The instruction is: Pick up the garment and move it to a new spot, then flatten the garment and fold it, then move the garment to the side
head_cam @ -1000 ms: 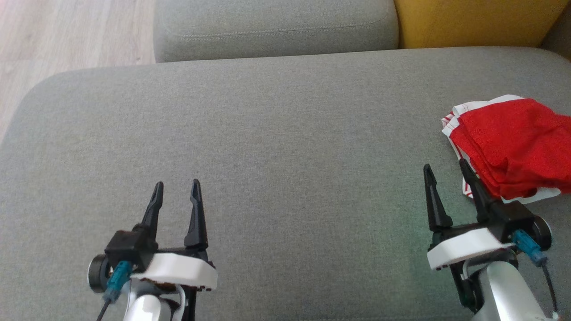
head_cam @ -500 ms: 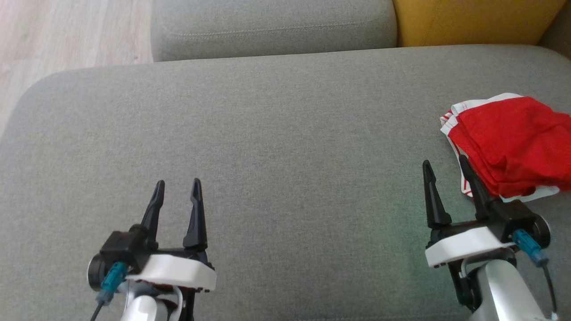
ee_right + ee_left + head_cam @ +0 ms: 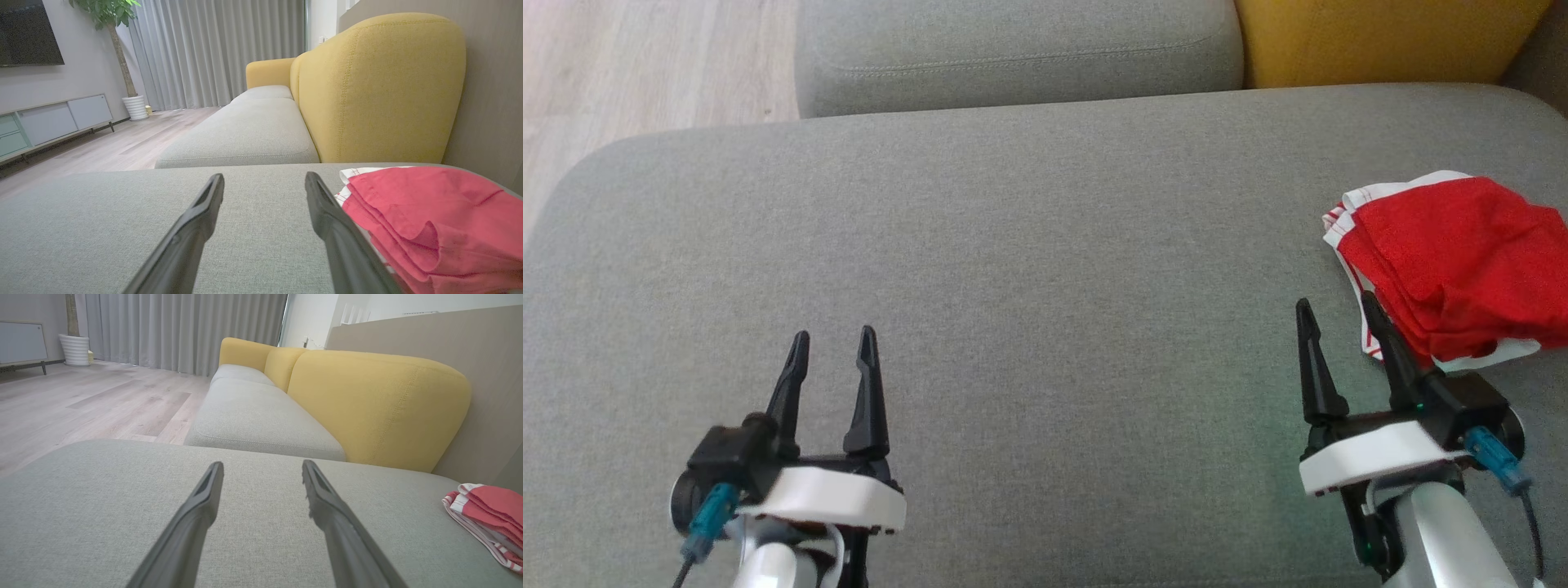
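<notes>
— Garment [image 3: 1454,269] first: where is it?

— On the right end of the grey seat cushion [image 3: 1045,245], a red piece with white striped trim, lying in loose stacked layers. It looks folded already, so I judge the task near its end, though the stack is not tidy.

— What could spoil it?

— The right gripper [image 3: 1336,300] is just beside the garment's near left corner. Its right-hand finger overlaps the white hem in the head view; it is well above and does not touch. A low sideways swing to the right could catch that hem and drag the layers open. A harder nudge might push the stack toward the cushion's right edge, which lies close by.

— And the jaws?

— Both pairs stand wide apart with nothing between them.

— How are the arms set?

— Both hover well above the cushion at the near side, fingers pointing toward the far side, where the yellow backrest [image 3: 1380,41] is. The left gripper [image 3: 835,332] hovers over bare cushion, well apart from the garment. Drawing the right arm straight back seems the safest move.
</notes>
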### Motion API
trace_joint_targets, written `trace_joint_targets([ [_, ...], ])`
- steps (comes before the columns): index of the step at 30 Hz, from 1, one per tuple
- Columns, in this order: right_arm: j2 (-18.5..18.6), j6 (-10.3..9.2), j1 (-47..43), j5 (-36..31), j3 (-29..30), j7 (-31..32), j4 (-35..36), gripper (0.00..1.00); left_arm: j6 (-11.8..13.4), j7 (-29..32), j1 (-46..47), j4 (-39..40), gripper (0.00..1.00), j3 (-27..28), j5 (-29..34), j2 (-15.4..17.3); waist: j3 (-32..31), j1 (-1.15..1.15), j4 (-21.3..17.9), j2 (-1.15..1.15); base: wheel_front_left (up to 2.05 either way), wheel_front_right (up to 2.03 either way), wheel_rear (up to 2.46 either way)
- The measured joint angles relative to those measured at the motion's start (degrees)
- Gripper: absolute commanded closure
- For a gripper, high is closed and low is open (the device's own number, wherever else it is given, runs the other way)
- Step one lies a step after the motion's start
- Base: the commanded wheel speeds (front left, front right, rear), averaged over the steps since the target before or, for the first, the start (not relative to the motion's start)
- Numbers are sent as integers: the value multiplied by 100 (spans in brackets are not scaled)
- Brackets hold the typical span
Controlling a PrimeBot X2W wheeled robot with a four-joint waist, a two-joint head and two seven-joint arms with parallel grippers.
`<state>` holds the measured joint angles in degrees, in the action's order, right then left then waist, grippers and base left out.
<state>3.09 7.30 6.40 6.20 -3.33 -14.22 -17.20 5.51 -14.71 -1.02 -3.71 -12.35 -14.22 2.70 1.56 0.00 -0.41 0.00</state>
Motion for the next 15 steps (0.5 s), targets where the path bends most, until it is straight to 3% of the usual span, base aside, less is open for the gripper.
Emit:
trace_joint_targets([
  [10,-1,0,-1,44,-20,0,49,0,-54,1,-11,-32,0,78,-268,-1,-33,0,-32,0,0,0,0],
  [11,-1,0,-2,53,-34,0,48,100,-47,1,-11,-29,100,103,-310,-1,-32,0,-31,0,0,0,0],
  [15,-7,0,-122,93,-43,11,-248,100,-47,7,-107,-350,100,92,-316,-8,-31,0,-29,0,0,0,0],
])
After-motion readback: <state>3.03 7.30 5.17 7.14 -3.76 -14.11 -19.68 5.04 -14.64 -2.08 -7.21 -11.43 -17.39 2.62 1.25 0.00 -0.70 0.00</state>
